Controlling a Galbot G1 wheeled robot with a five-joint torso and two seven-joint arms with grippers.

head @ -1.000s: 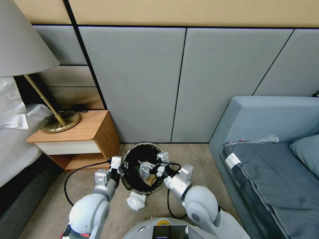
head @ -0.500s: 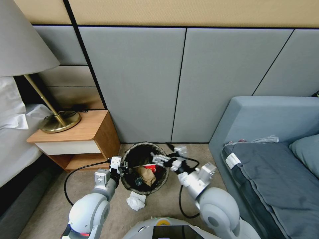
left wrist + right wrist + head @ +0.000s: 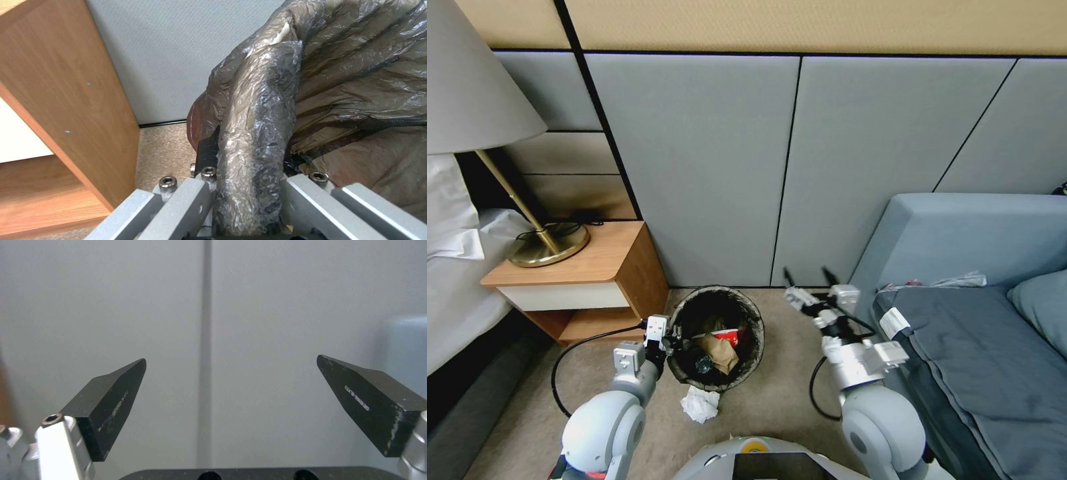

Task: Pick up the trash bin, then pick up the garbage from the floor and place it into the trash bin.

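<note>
Left gripper (image 3: 668, 341): clamped on the liner-covered rim of the trash bin (image 3: 754, 320) (the wrist view shows crinkled bag squeezed between its fingers (image 3: 191, 200)).
Right gripper (image 3: 808, 275): fingers spread wide and holding nothing, raised to the right of the bin, facing the wall panels (image 3: 276, 306).
Garbage: brown paper bag (image 3: 719, 351) and red cup (image 3: 730, 335) inside the bin; white tissue wad (image 3: 699, 403) on the carpet, just beside the bin's near side.

Right end effector (image 3: 231, 386) spread wide — facing the wall

Two black wedge-shaped fingers (image 3: 113, 403) stand well apart with bare air between them, tips pointing at the grey wall panels (image 3: 289, 306). A dark vertical seam (image 3: 205, 340) runs down the wall, just inside the gap. At one edge a pale blue-grey shape (image 3: 407, 336) shows — too blurred to tell what it is.
</note>
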